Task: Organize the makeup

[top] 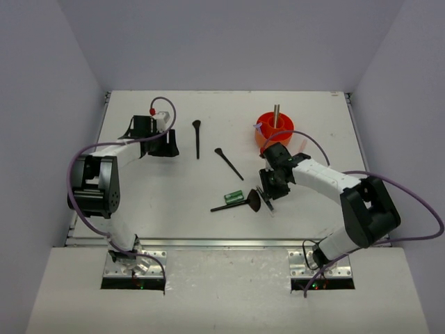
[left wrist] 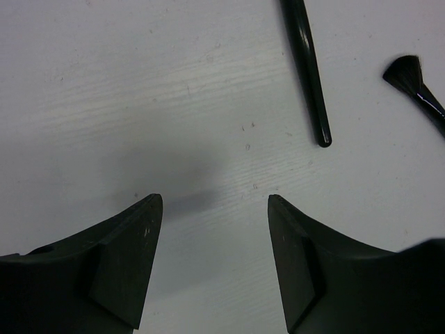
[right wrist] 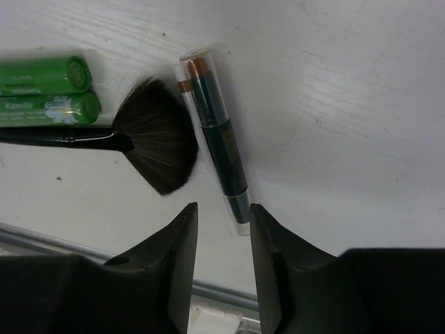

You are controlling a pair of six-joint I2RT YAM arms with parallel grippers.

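makeup lies spread over the white tabletop (top: 167,202): a fan brush (right wrist: 149,136) has its bristles against a dark, clear-capped stick (right wrist: 219,139), two green tubes (right wrist: 49,110) sit beside its handle, and a long black brush (top: 197,138) and a slanted black brush (top: 228,162) lie nearer the middle, left of the orange cup (top: 286,127). the right gripper (right wrist: 222,209) is narrowly parted around the stick's near end, with a gap showing on one side. the left gripper (left wrist: 215,202) hangs spread wide over bare tabletop, holding nothing.
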